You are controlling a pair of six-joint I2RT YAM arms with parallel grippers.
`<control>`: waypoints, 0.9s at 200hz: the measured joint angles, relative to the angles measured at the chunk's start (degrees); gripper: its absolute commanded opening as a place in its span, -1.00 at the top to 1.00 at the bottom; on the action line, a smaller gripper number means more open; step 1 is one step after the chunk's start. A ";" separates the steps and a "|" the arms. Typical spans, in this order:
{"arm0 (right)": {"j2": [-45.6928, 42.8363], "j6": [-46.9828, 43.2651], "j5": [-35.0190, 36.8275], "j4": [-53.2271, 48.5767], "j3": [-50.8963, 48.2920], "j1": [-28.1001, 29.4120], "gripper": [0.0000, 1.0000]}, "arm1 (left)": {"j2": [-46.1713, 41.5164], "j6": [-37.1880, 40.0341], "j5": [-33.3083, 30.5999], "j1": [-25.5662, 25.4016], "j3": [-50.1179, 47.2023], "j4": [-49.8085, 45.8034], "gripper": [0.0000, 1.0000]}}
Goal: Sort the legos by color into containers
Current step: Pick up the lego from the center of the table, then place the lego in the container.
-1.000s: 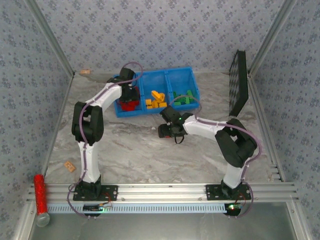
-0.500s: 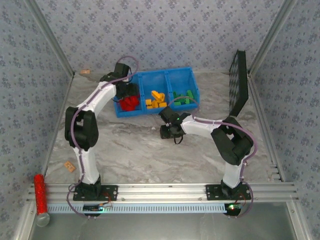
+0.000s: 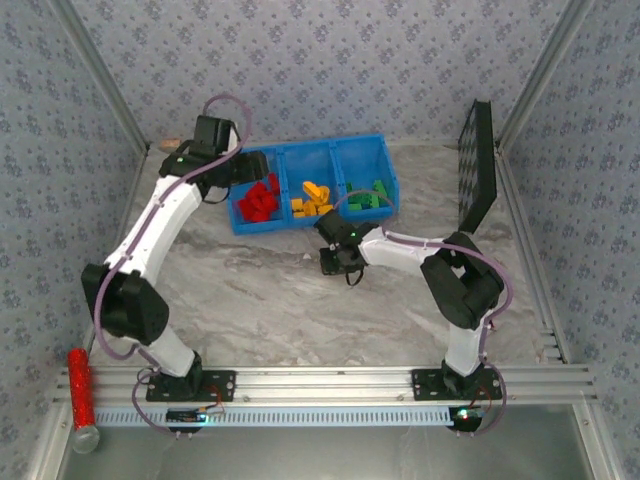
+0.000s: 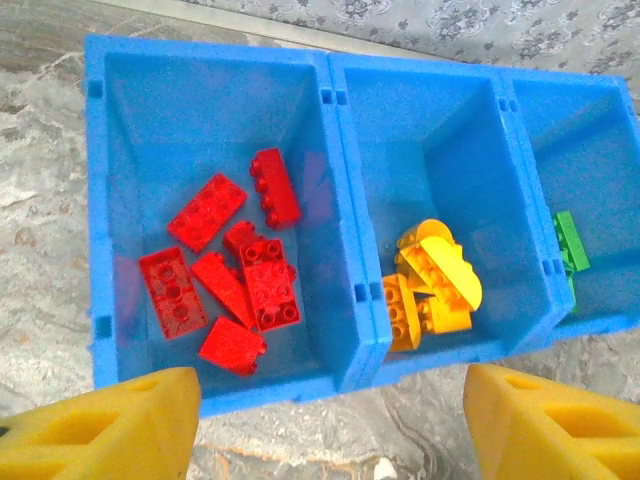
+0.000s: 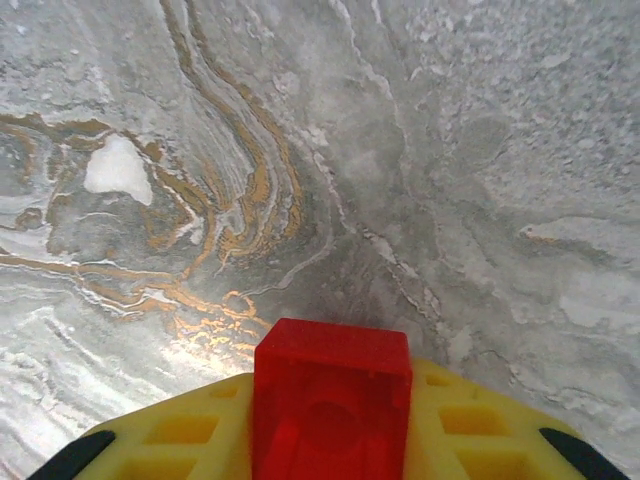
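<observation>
Your left hand (image 4: 330, 428) hangs open and empty above the bins (image 4: 340, 200). Below it, reds (image 4: 230, 270), yellows (image 4: 430, 285) and greens (image 4: 568, 240) lie sorted by compartment. Your right hand (image 3: 334, 260) grips one red brick (image 5: 332, 400) over bare desk (image 5: 300, 150). Judged outstanding: that brick.

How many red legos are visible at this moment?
8. Seven red legos lie in the left bin, overlapping, so others may be hidden; the eighth lego sits in the right gripper.
</observation>
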 measured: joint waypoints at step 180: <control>26.29 -26.58 6.10 -3.15 56.43 2.12 0.41 | -41.29 -2.82 7.67 10.73 -35.60 -10.51 -0.47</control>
